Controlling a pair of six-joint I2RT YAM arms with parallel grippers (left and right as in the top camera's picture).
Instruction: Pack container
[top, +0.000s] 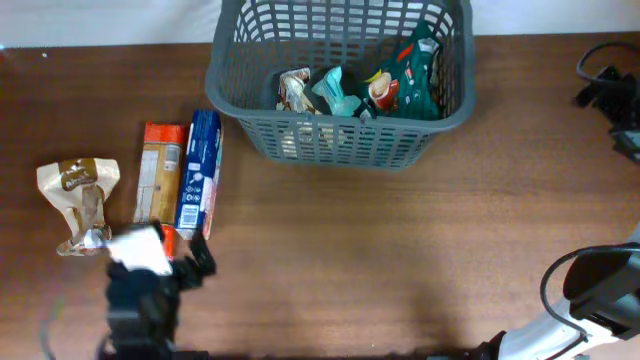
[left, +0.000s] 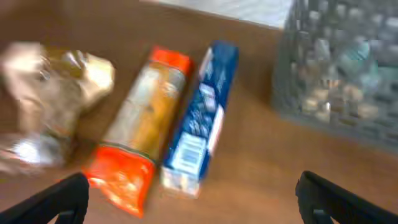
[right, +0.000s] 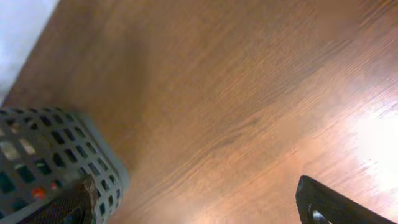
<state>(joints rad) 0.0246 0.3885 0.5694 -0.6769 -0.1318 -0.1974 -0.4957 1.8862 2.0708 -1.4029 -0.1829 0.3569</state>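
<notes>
While the long blue cardboard box (left: 199, 130) lies unpacked on the desk (top: 350, 250), we hover our left fingers (left: 62, 202), wide and empty, over its near end. The dark grey lattice plastic basket (left: 336, 68) sits ahead-right of them. Next, probably: descend, straddle, close. Our right fingers (right: 329, 202) gape idle.

Overhead cam: straight down on whole bench (top: 400, 250). Left wrist cam: low, close, blurry, facing orange box (left: 140, 130), blue box (left: 199, 118), basket (left: 336, 68) beyond. Right wrist cam: close over bench, basket corner lower left. All 3 share basket.
</notes>
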